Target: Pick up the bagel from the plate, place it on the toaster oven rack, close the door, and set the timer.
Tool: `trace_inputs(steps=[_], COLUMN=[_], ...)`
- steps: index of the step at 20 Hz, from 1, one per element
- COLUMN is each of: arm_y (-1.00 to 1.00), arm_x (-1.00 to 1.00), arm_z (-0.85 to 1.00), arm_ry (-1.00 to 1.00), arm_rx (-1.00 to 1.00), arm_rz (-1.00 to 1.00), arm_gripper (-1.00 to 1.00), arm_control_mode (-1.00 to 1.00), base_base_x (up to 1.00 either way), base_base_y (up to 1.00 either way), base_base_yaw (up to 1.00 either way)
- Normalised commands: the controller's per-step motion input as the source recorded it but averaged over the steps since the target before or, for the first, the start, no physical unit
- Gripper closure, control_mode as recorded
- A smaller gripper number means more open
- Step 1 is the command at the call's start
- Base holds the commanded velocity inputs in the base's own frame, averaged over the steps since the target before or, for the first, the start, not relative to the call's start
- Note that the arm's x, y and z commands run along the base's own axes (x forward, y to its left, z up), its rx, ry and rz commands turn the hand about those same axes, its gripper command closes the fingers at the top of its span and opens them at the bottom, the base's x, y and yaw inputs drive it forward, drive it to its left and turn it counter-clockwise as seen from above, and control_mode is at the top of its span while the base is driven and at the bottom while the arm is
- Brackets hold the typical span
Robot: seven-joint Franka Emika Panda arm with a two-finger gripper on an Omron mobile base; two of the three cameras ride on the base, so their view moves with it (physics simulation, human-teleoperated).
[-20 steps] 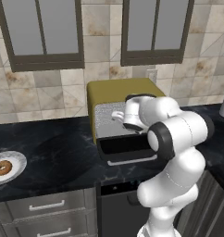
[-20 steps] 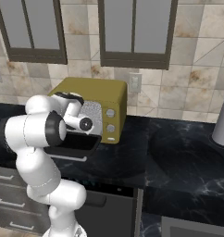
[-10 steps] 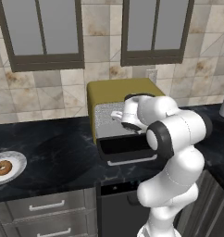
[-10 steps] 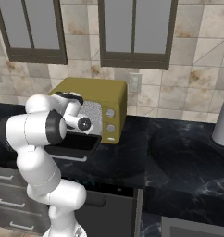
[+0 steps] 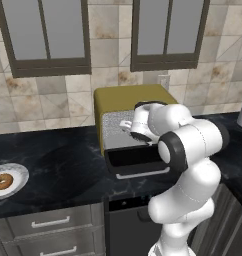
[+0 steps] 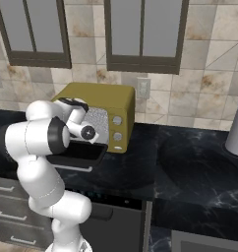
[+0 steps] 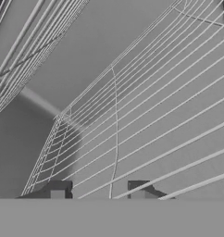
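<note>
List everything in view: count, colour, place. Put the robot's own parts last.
bagel: one, golden-brown, on the plate.
plate: one, white with grey speckled rim, far left on the counter.
toaster oven: one, olive-yellow, on the counter against the tiled wall.
door: one, dark glass, folded down open.
toaster oven rack: one, silvery wire, inside the oven.
knobs: pale, on the oven's front.
counter: one, black marble.
cabinet doors: grey-paned, dark-framed, above.
grey container: one, far right on the counter.
gripper: one, at the oven's mouth, jaws partly closed over the rack, holding nothing visible.
</note>
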Motion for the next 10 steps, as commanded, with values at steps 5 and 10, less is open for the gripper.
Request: trace_inputs(steps=[5,10], arm_y=[0.0,-0.03], arm_x=[-0.15,-0.48], arm_z=[-0.16,-0.26], arm_ry=[0.01,0.04], arm_rx=[0.0,0.0], arm_rz=[0.0,0.0], arm_gripper=[1.0,1.0], arm_control_mode=[-1.0,-1.0], base_base_x=[0.0,0.0], base_base_y=[0.0,0.0], base_base_yaw=[0.0,0.0])
